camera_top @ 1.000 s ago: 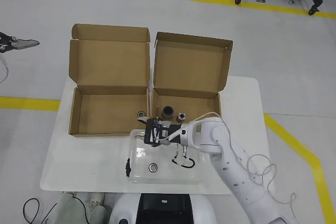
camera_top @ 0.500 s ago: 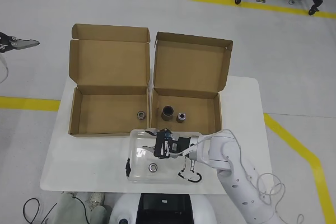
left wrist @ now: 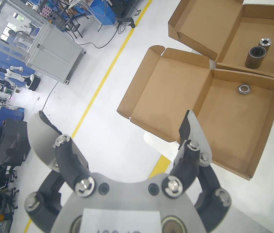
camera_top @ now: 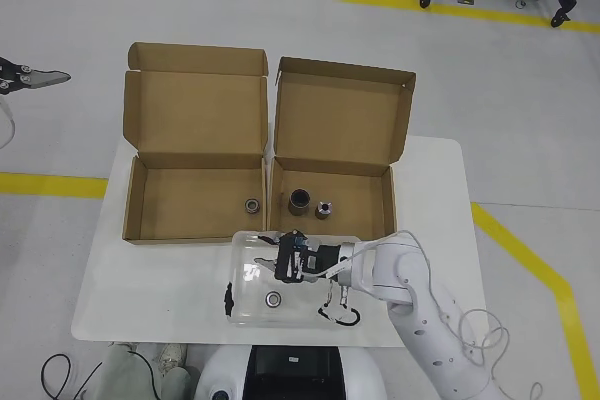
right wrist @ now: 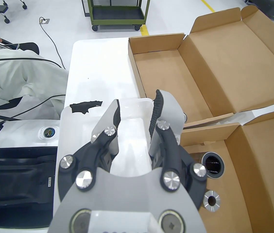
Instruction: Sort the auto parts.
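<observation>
My right gripper (camera_top: 280, 262) (right wrist: 137, 112) hangs open over the clear plastic tray (camera_top: 242, 312) (right wrist: 78, 122), with nothing between its fingers. A metal bearing (camera_top: 273, 298) lies in the tray, nearer the robot than the gripper. The left cardboard box (camera_top: 180, 205) (left wrist: 236, 127) holds another bearing (camera_top: 250, 204) (left wrist: 243, 89). In the right cardboard box (camera_top: 360, 195) stand a dark cylinder (camera_top: 299, 199) (right wrist: 212, 164) (left wrist: 255, 57) and a silver bushing (camera_top: 323, 209) (right wrist: 212, 201) (left wrist: 265, 42). My left gripper (camera_top: 40, 75) (left wrist: 114, 122) is open and empty, high above the floor, far left of the table.
Both boxes stand side by side at the back of the white table (camera_top: 430, 200), lids folded back. A black scrap clings to the tray's left edge. Bare table lies left of the tray and right of the boxes.
My right gripper has drawn back from the near edge of the boxes toward the robot and now sits over the tray. It has moved only slightly in the last half second.
</observation>
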